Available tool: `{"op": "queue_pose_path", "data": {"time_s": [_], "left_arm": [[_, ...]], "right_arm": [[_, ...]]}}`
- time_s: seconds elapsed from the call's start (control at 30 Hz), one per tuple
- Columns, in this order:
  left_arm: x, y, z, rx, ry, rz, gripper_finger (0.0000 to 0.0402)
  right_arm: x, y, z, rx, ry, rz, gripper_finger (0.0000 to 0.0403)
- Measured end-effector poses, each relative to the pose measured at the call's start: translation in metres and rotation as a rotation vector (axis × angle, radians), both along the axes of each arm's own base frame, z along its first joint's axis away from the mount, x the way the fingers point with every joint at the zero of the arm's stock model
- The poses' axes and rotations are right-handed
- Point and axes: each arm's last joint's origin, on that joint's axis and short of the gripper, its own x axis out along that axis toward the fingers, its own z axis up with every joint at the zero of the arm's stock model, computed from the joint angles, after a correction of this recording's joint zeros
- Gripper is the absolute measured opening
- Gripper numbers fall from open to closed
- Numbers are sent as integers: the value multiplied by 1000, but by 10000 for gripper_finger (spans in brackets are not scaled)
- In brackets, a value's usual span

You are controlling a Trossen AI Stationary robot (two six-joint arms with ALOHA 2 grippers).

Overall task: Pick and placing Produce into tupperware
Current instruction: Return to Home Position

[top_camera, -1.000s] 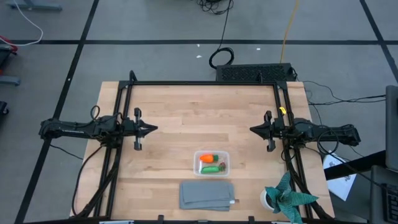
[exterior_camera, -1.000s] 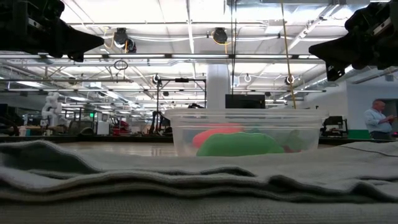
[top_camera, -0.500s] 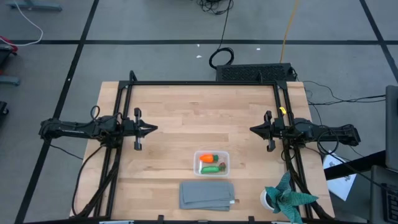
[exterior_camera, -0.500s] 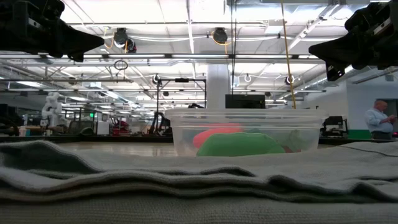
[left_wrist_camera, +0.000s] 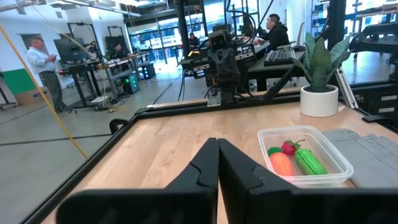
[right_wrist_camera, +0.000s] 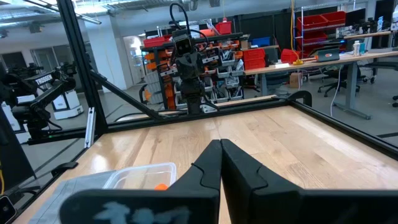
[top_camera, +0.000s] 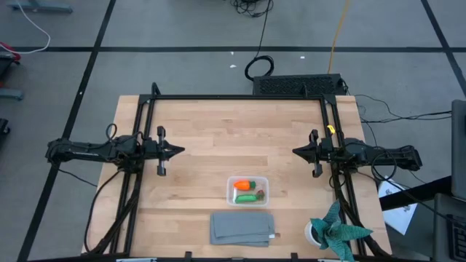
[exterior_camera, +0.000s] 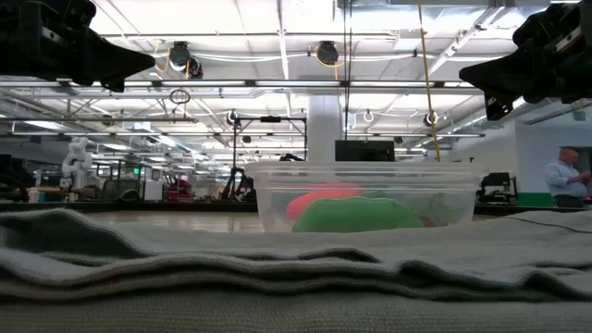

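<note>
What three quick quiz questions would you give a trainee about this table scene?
1. True or false: the carrot lies inside the tupperware.
2. The grey cloth lies: A) under the tupperware, B) beside it, C) draped over it.
3. Fill in: the left hand and the right hand are both ____ (open or shut).
Key: 1 true; 2 B; 3 shut.

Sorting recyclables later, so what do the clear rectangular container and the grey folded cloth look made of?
The clear rectangular container looks like smooth plastic: the produce shows through its walls. The grey folded cloth looks like soft matte fabric: it lies in rumpled layers.
</note>
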Motion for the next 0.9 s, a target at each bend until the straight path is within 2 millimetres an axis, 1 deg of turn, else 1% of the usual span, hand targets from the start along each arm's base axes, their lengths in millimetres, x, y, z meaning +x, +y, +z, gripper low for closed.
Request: {"op": "queue_pose_path", "data": {"time_s": [0.3,0.43,0.7,0.77,0.9], "left_arm": [[0,0,0,0,0,0,28],[0,0,0,0,0,0,24],[0,0,0,0,0,0,2],[0,0,0,0,0,0,3],[0,0,0,0,0,0,16]], "right_arm": [[0,0,0,0,0,0,0],[0,0,0,0,0,0,0],[0,0,0,0,0,0,0],[0,0,0,0,0,0,0],[0,0,0,0,0,0,0]]}}
